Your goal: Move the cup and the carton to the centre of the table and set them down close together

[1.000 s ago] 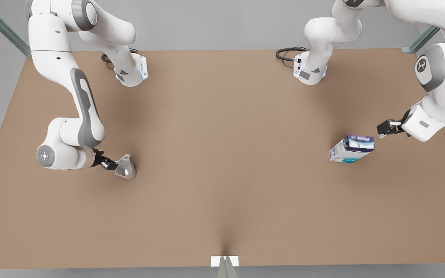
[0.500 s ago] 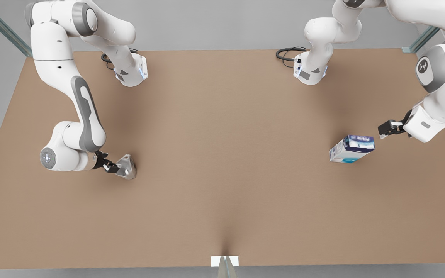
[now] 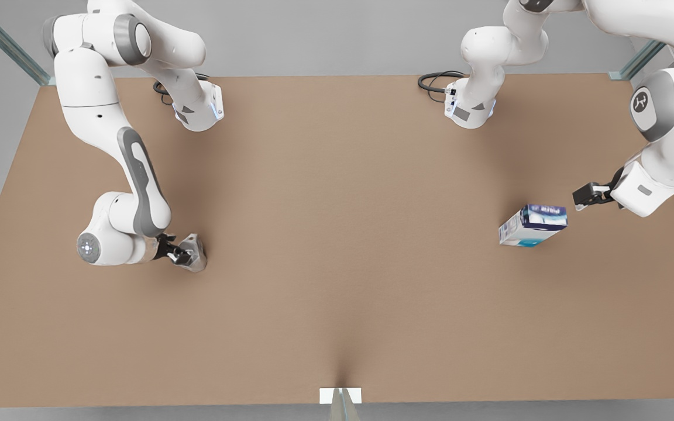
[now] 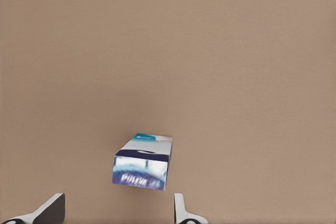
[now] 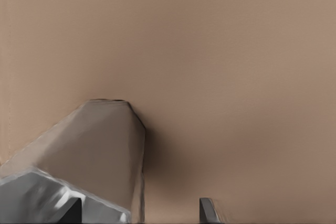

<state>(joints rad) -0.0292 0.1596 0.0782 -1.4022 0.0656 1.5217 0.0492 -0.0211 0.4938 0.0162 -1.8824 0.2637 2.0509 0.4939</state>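
Two open-jawed grippers, right at cup, left near carton; table centre bare.

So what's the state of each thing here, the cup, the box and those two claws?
cup: on the table, at the front view's left, right gripper's fingers around it.
carton: lying on the table, at the front view's right, untouched.
right gripper: open, at the cup.
left gripper: open, short of the carton.
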